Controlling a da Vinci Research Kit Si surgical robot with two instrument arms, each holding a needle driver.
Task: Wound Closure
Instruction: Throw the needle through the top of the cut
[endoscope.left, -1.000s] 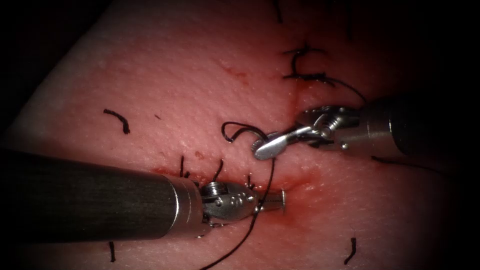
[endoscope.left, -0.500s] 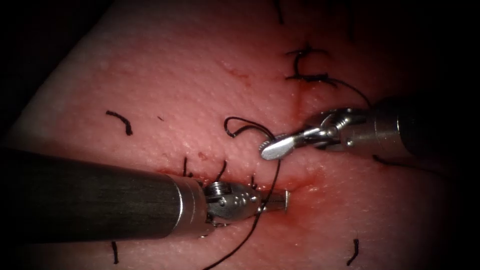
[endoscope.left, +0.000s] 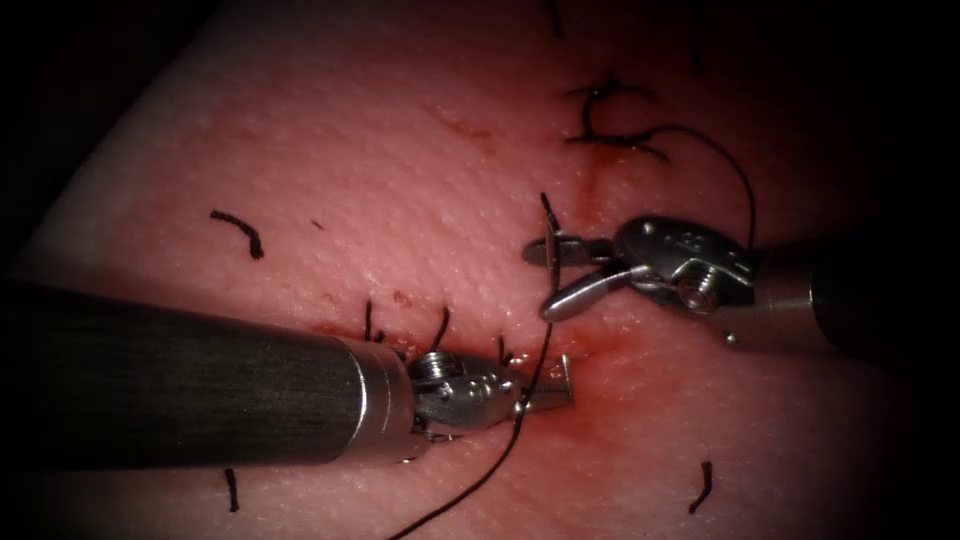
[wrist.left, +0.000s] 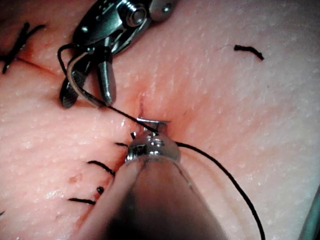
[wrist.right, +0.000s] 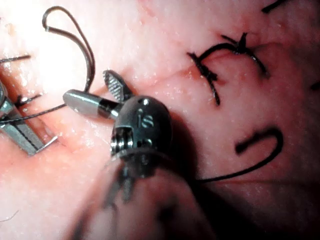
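The curved steel needle (wrist.left: 80, 85) lies free on the tissue (endoscope.left: 400, 180) between the right tool's (endoscope.left: 548, 280) spread jaws. The dark thread runs across the left tool (endoscope.left: 560, 385) at the cut (endoscope.left: 600, 345).

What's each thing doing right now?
Pink pork tissue: cut partly stitched.
Right arm's silver end effector: open, holding nothing.
Thin curved metal needle: loose between those jaws, seemingly outside the tissue.
Left arm's silver end effector: at the cut; grip unclear.
Black thread: runs across the left end effector.
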